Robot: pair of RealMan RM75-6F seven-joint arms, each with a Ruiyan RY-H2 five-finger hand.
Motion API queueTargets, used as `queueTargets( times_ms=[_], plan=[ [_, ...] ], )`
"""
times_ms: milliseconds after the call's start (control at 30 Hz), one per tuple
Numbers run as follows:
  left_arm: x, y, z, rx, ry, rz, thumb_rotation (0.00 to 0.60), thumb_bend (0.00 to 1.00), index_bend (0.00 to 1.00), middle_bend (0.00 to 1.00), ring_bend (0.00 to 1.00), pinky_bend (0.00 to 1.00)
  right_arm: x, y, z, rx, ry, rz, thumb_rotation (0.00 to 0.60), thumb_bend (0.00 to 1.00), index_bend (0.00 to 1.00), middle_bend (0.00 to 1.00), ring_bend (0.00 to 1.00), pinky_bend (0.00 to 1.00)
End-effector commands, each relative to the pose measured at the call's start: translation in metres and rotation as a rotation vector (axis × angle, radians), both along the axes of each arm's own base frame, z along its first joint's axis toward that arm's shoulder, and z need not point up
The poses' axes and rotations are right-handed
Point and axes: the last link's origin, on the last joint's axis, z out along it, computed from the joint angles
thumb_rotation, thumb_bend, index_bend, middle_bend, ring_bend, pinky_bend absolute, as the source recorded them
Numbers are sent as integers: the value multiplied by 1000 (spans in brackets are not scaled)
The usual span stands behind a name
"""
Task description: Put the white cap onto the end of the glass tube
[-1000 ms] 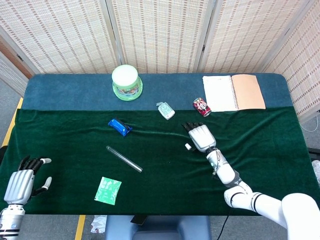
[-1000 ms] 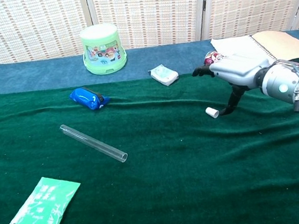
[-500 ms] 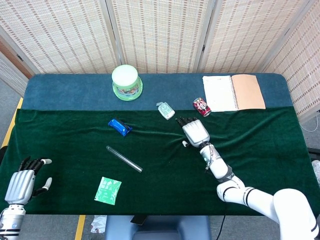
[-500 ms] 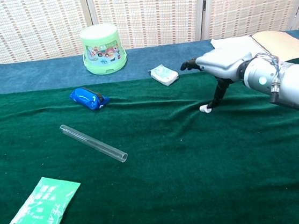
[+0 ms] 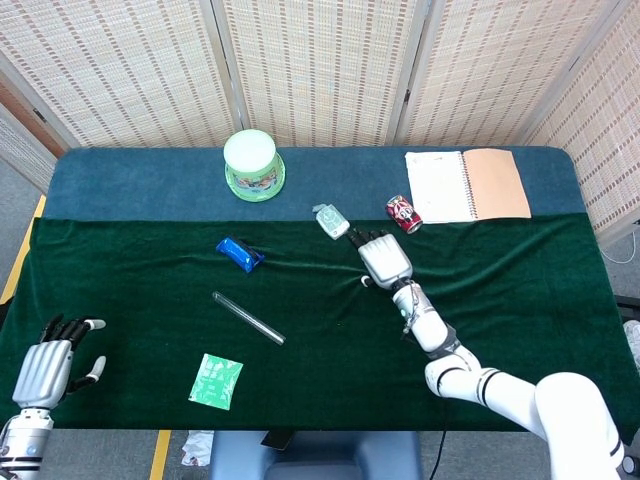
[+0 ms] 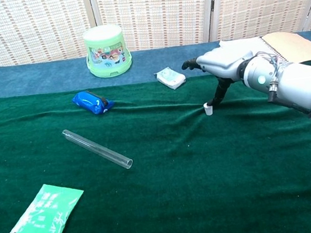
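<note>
The clear glass tube (image 5: 248, 318) (image 6: 97, 149) lies slantwise on the green cloth, left of centre, with nothing touching it. The small white cap (image 5: 366, 281) (image 6: 208, 109) stands on the cloth to the tube's right, well apart from it. My right hand (image 5: 380, 258) (image 6: 220, 64) hovers palm down over the cap with its fingers stretched out. Its dark thumb (image 6: 218, 93) reaches down to the cap's right side. The hand holds nothing. At the near left table edge, my left hand (image 5: 45, 370) rests with fingers apart and nothing in it, seen only in the head view.
A green tub (image 5: 252, 163) (image 6: 107, 50) stands at the back. A blue packet (image 5: 240, 254) (image 6: 91, 102) lies beyond the tube, a green sachet (image 5: 216, 380) (image 6: 46, 214) in front of it. A white pack (image 5: 331, 221) (image 6: 171, 78), red can (image 5: 404, 213) and open notebook (image 5: 467, 185) lie near the right hand.
My right hand has moved left and away from me, and the cap has slid left with its thumb. The cap now stands upright. Tube and left hand are unchanged.
</note>
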Motion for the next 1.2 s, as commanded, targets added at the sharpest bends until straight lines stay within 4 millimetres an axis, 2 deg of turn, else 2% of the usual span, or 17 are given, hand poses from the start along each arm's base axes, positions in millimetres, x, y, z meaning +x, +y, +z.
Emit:
queueTargets(
  times_ms=[33,233,367,500,633,800,967,1200],
  plan=[
    [0,0,0,3,0,1,600,410,308,261,240,110,1,0,1,-4,-1,4,536,164,94,154,228,282],
    [-1,1,3,11,-3,-1,600,410,307,261,240,111,3,3,12,-18,-24,17,539,165,93,154,235,273],
    [0,1,4,20,-7,-4,600,410,307,261,240,111,5,12,31,-41,-64,36,540,165,94,163,244,258],
    [1,1,3,16,-11,-6,600,411,307,261,240,111,4,27,49,-18,-90,36,540,165,94,230,330,279],
    [2,1,2,11,-10,-10,600,410,308,261,240,112,-2,42,59,4,-48,50,547,164,197,400,576,526],
    [5,0,0,5,-9,-17,600,410,307,261,240,112,-8,45,57,32,-1,28,551,164,357,675,853,802],
    [5,0,1,1,-8,-11,600,410,307,261,239,111,-10,37,47,22,35,33,549,164,422,783,983,941],
    [2,-1,-1,-13,-10,3,600,410,304,261,239,97,-12,28,28,35,66,20,548,164,449,839,1000,1000]
  ],
)
